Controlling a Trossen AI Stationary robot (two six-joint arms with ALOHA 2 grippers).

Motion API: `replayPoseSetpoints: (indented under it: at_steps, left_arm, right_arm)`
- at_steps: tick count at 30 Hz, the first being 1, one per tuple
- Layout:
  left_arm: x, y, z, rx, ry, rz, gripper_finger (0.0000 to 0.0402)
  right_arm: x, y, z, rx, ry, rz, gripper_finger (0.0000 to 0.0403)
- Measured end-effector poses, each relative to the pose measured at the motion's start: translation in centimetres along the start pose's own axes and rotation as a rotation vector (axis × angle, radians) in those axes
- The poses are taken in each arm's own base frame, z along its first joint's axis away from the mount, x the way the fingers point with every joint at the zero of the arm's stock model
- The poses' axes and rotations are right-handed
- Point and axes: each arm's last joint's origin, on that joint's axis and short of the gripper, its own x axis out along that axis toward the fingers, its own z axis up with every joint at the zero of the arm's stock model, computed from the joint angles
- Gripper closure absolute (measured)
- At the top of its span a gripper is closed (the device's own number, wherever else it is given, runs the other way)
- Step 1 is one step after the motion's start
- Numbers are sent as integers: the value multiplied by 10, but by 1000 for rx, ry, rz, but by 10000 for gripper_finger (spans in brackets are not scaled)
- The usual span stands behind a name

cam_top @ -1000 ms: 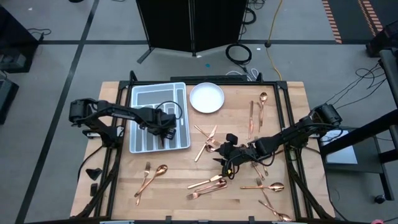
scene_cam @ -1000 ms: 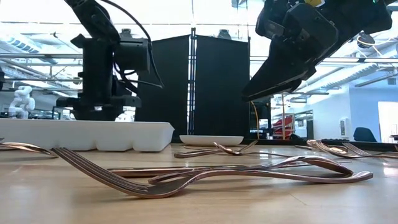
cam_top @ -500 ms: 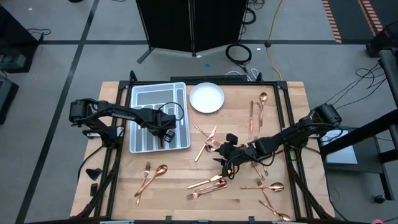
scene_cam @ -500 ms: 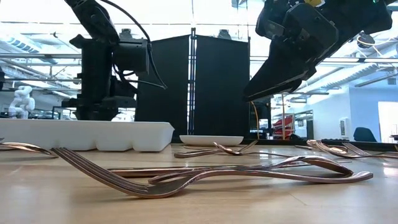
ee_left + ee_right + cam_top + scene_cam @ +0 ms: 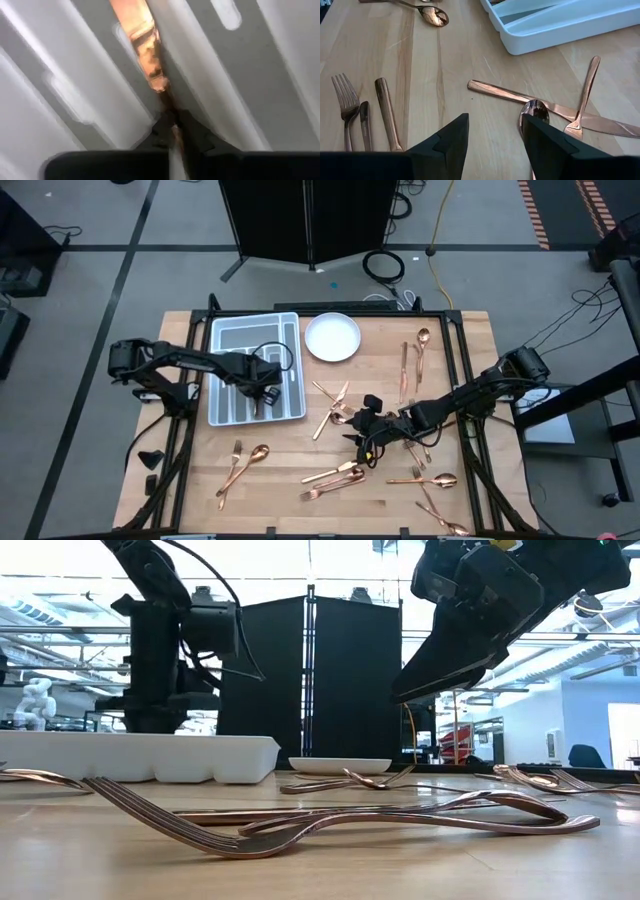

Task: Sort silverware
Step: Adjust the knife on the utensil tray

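Slim copper utensil (image 5: 145, 55) lying in a tray (image 5: 228, 345) slot, likely stiff, light, slippery, best pinched mid-handle; left gripper (image 5: 172, 132) closed on its end, right gripper (image 5: 492, 135) part open above scattered silverware (image 5: 335, 475).

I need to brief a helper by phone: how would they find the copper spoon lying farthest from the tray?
Start at the table's near edge and move across towards the right arm's side. There a spoon lies beside another slim copper piece. Its round bowl points to the near right corner, with other cutlery close by.
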Motion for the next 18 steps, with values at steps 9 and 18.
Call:
replayPoseSetpoints:
  at_steps: [9,18]
  left_arm:
    - [-28,11,-2,-29,-71,-74,399]
    - [-34,11,-2,-136,-91,-107,401]
  right_arm:
    - [0,0,-1,-5,9,-4,229]
    - [0,-1,-1,-10,15,-7,229]
